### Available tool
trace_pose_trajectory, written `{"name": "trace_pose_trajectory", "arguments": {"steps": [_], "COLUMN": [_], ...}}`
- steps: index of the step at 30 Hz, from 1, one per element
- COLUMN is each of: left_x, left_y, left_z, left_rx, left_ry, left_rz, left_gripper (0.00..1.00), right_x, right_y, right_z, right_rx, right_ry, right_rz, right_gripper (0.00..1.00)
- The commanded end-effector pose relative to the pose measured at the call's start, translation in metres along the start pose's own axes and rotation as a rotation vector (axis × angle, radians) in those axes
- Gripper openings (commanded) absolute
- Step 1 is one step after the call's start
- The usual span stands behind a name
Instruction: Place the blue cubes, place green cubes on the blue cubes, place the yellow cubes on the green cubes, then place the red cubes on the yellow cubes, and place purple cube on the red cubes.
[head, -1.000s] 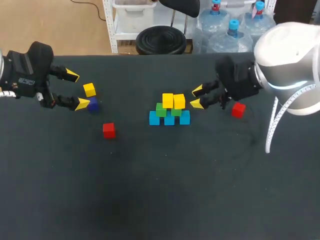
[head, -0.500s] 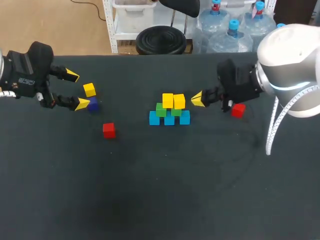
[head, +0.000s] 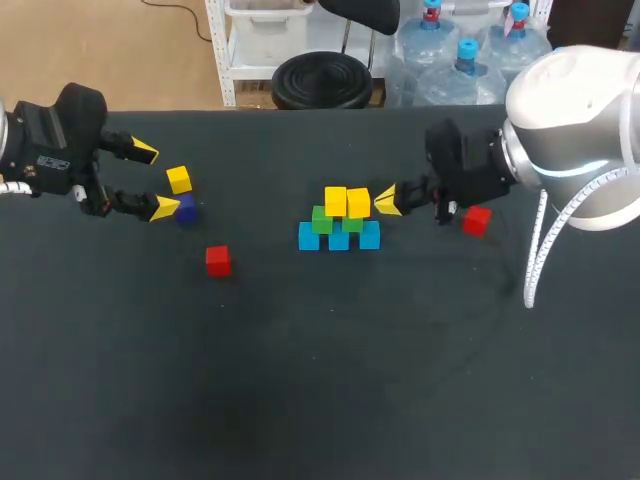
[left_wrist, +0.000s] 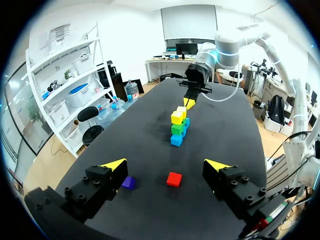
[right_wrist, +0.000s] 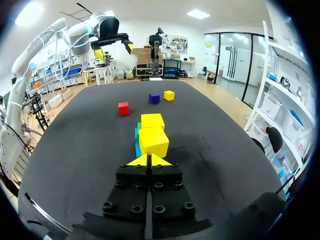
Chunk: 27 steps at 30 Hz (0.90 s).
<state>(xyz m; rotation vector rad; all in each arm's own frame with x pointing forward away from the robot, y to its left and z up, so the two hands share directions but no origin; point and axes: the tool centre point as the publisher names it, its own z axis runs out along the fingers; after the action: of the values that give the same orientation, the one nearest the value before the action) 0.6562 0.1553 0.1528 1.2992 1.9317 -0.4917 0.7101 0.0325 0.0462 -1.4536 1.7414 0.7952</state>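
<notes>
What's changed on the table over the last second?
The right gripper shut its fingers on nothing and moved in toward the yellow cubes atop the stack, its tips now close beside them. The open left gripper, the stack and the red cube stayed put.

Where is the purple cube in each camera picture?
Head view: purple cube at left, near the left end effector.
Left wrist view: purple cube between the open fingers, beside a red cube.
Right wrist view: purple cube far ahead, beyond the cube stack.
Shared landmark: the cube stack.
</notes>
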Motion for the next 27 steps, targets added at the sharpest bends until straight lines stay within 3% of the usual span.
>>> {"name": "trace_pose_trajectory", "arguments": {"steps": [1, 27], "left_x": [0.0022, 0.0022], "left_y": [-0.0004, -0.0004], "left_z": [-0.0001, -0.0001], "left_rx": [-0.001, -0.001], "left_ry": [-0.010, -0.010], "left_rz": [0.004, 0.004], "left_gripper": [1.00, 1.00], "right_x": [-0.0009, -0.0016], "right_y": [-0.0008, 0.0023], "right_z": [0.0018, 0.0028], "right_rx": [-0.003, -0.004], "right_ry": [-0.001, 0.003], "right_rz": [-0.001, -0.002], "right_gripper": [0.00, 0.00]}}
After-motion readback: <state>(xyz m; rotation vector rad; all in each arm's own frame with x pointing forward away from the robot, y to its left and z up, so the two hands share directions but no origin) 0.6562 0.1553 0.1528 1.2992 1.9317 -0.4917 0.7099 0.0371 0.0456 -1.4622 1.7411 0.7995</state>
